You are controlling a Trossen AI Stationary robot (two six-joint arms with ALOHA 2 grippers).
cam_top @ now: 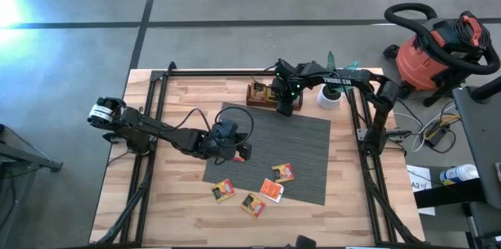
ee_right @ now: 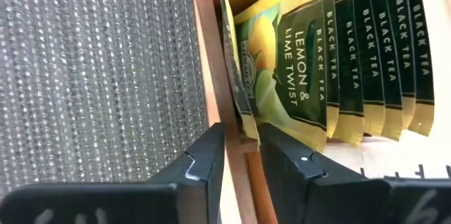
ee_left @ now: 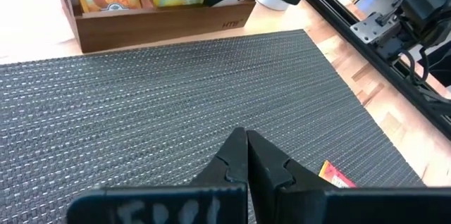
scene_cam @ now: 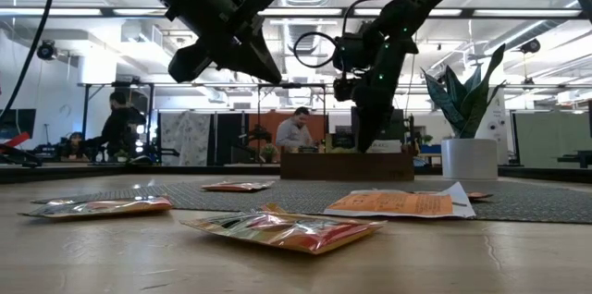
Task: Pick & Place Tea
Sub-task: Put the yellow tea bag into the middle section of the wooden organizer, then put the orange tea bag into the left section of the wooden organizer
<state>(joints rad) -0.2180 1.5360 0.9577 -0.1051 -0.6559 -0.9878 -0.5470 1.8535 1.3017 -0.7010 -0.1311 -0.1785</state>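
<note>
Several tea sachets lie flat near the table's front: one (cam_top: 283, 172) on the grey mat (cam_top: 305, 135), one (cam_top: 272, 190) at the mat's near edge, two (cam_top: 224, 191) (cam_top: 253, 204) on the wood. Yellow sachets (ee_right: 310, 62) stand on edge in the wooden tray (cam_top: 257, 92), the nearest leaning on its wall (ee_right: 208, 76). My right gripper (ee_right: 242, 150) points down at the tray's front wall, fingers apart, just short of that nearest sachet's corner (ee_right: 246, 127). My left gripper (ee_left: 246, 139) hovers shut above the mat (cam_top: 241, 152), holding nothing.
A white pot with a green plant (cam_top: 329, 96) stands just right of the tray, close to my right arm. A red shop vacuum (cam_top: 434, 49) is on the floor beyond the table's right edge. A black frame rail (cam_top: 364, 124) runs along the table's sides.
</note>
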